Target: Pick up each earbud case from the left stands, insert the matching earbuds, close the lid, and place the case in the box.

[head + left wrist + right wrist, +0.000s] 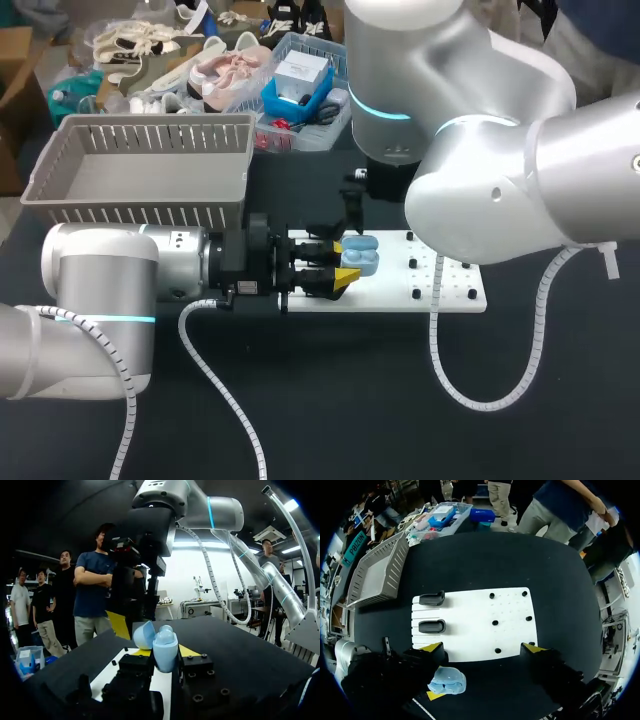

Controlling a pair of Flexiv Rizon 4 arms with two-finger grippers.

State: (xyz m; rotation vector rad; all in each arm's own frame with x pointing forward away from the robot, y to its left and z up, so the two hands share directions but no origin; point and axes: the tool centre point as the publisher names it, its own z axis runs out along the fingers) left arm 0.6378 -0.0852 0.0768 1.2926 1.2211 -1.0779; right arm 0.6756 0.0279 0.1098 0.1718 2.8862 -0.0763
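A light blue earbud case (362, 258) is held over the near left part of the white board (455, 288), with my left gripper (349, 262) shut on it. In the left wrist view the case (165, 652) stands upright between the yellow fingertips (189, 651), and its lid (144, 634) is swung open. My right gripper (484, 649) hangs above the board's near edge with its jaws wide open and nothing between them. The case (447, 681) lies just beside its left finger. Two black stands (431, 599) on the board's left end hold nothing.
A grey slatted box (140, 170) stands behind my left arm, at the table's back left. Several black pegs (495, 623) stick up from the white board (470, 630). Cables trail from both arms over the front of the black table.
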